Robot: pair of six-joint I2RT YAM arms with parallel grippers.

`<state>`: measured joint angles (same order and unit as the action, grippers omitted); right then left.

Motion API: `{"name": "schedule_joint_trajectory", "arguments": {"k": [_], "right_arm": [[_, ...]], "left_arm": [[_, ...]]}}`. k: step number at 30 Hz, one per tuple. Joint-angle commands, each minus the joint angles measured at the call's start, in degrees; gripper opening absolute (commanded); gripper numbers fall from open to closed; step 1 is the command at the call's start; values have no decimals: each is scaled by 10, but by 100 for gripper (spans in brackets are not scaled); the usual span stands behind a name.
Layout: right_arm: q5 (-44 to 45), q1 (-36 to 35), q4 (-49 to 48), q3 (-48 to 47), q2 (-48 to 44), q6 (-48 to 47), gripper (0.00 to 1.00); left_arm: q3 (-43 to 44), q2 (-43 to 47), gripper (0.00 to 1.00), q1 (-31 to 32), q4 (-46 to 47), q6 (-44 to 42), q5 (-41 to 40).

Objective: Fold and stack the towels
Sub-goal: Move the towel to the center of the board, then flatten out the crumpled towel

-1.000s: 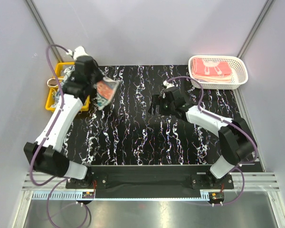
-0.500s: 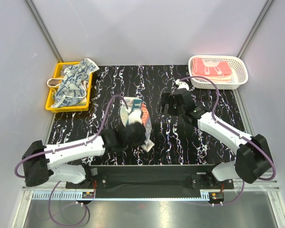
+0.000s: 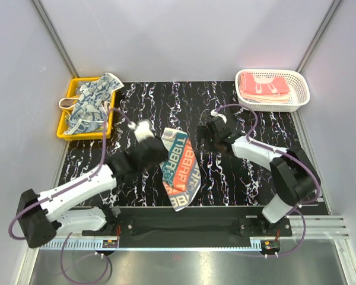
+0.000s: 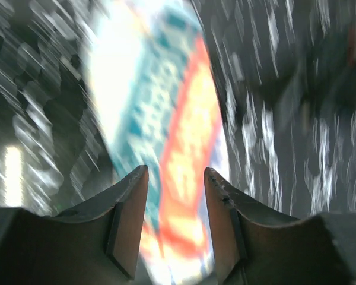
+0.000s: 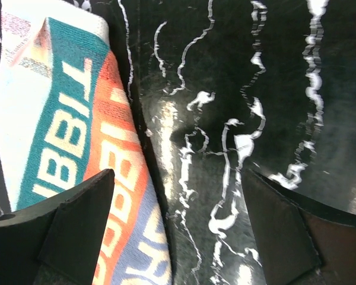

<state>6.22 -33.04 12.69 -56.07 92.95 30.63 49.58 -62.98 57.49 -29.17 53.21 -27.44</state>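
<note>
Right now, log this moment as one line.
towel: laid out on mat | left gripper: open, beside towel's left edge | right gripper: open, by towel's right edge | basket: pink towels inside

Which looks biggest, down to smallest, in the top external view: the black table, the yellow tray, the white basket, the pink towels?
1. Black table.
2. Yellow tray and white basket: too alike in size to rank.
3. Pink towels, lying inside the basket.
</note>
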Motion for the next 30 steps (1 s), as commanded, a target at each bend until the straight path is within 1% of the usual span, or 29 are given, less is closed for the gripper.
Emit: {"name": "schedule_joint_trajectory", "arguments": {"k": [1,2,3,4,5,6,7,8,9,10,11,12,13,15,17,18,19,20,22,23,26,30], "right_arm": [[-44,-1,-61,-17,21,27,93],[-50,-1,-68,-18,28,33,91],[-57,-2,-73,-19,43,36,91],[-61,-3,-80,-22,50,37,89],[-76,-6,-84,-26,57,41,89],[-76,-9,-87,-28,69,41,88],[-82,-11,-95,-30,74,42,88],[-85,-13,-97,-38,89,43,86],[-89,-14,-97,-43,96,43,85],[-91,-16,-97,-47,102,43,84],[-91,-17,-97,-56,108,43,82],[-91,-19,-96,-61,118,43,80],[-89,-19,-94,-63,120,43,77],[-85,-20,-94,-65,125,43,74],[-82,-20,-93,-66,128,42,66],[-81,-21,-93,-66,131,41,60],[-79,-20,-92,-66,131,39,49],[-78,-21,-90,-66,132,38,43],[-73,-20,-86,-65,133,37,34],[-71,-21,-86,-65,132,36,27],[-66,-21,-79,-68,131,30,21],[-67,-20,-72,-73,131,25,19]], "left_arm": [[45,-27,48,-142,50,-93,29],[60,-46,49,-167,83,-110,43],[69,-90,50,-210,97,-137,91],[81,-114,50,-230,108,-146,119],[105,-136,49,-248,129,-158,168],[115,-186,49,-274,139,-182,190],[127,-210,49,-286,147,-194,213],[161,-239,49,-305,151,-212,252],[175,-263,49,-313,155,-220,270],[194,-313,49,-320,157,-229,290],[212,-335,49,-326,152,-238,315],[229,-357,49,-335,148,-259,324],[270,-400,49,-337,137,-270,327],[303,-434,49,-346,112,-296,324],[337,-479,51,-353,101,-311,335],[347,-492,51,-361,94,-320,337],[359,-518,52,-370,87,-323,337],[362,-527,53,-370,89,-326,337],[365,-544,54,-383,90,-330,356],[366,-556,55,-386,92,-332,368],[366,-570,56,-392,97,-345,400],[352,-578,57,-395,123,-348,444]]}}
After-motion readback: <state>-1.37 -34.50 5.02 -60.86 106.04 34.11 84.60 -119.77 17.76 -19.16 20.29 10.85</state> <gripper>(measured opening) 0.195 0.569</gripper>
